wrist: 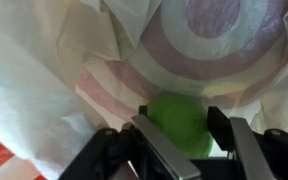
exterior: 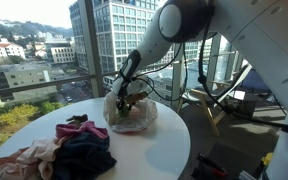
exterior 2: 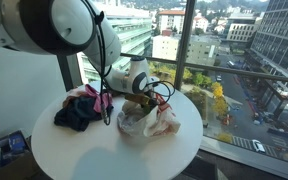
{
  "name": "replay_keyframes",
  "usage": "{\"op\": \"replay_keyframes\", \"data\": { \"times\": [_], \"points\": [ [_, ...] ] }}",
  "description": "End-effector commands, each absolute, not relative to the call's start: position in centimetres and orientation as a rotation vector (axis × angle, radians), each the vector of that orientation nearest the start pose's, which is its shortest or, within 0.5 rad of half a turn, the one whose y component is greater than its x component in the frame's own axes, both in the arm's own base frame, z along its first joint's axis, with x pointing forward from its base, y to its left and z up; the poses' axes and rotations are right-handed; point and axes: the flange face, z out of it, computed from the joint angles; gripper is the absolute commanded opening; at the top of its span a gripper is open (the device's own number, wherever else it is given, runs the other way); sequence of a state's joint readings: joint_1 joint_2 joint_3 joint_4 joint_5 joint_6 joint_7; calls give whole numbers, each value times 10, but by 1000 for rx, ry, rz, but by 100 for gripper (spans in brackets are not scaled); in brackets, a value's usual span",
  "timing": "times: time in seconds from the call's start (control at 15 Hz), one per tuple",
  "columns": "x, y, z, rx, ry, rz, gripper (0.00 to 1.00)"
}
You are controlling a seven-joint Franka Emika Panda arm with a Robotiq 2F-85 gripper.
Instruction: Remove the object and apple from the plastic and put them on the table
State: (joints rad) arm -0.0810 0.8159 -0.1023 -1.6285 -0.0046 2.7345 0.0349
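A translucent white plastic bag (exterior: 136, 118) with red ring print lies on the round white table (exterior: 159, 150); it also shows in the other exterior view (exterior 2: 152, 124). My gripper (exterior: 130, 96) reaches down into the bag's mouth (exterior 2: 142, 100). In the wrist view a green apple (wrist: 179, 120) sits inside the bag (wrist: 44, 80), between the two fingers of my gripper (wrist: 180, 132). The finger pads have not yet closed on its sides. No other object in the bag can be made out through the plastic.
A pile of dark, pink and beige clothes (exterior: 72, 148) lies on the table beside the bag, also seen in the other exterior view (exterior 2: 82, 108). Large windows and a railing stand just behind the table. Cables hang from the arm near the bag.
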Motion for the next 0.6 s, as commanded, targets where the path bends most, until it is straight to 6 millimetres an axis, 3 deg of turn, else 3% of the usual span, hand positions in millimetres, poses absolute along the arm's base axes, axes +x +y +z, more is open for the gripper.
{"op": "replay_keyframes", "data": {
  "times": [0.0, 0.2, 0.53],
  "points": [
    [708, -121, 177, -3197, 270, -498, 87],
    [711, -123, 175, -3229, 254, -556, 100],
    [717, -123, 166, -3220, 226, -591, 100]
  ]
}}
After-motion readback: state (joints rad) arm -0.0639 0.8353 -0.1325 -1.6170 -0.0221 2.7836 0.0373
